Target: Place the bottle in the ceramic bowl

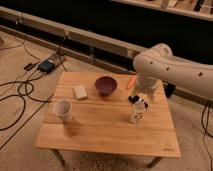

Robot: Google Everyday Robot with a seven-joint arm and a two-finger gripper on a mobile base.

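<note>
Hovering at grasp step | gripper (140,101) right of the ceramic bowl (106,85), just over the bottle (137,114) | jaws spread, holding nothing | bottle upright on tabletop (100,132) | advice: descend straight, straddle below cap, close gently to avoid tipping

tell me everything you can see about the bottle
The bottle is small, clear and plastic-looking. It stands upright on the right part of the wooden table, to the right of and nearer than the maroon bowl. The claw hangs right over its top, not hiding it; whether they touch is unclear. Nothing else touches it.
</note>
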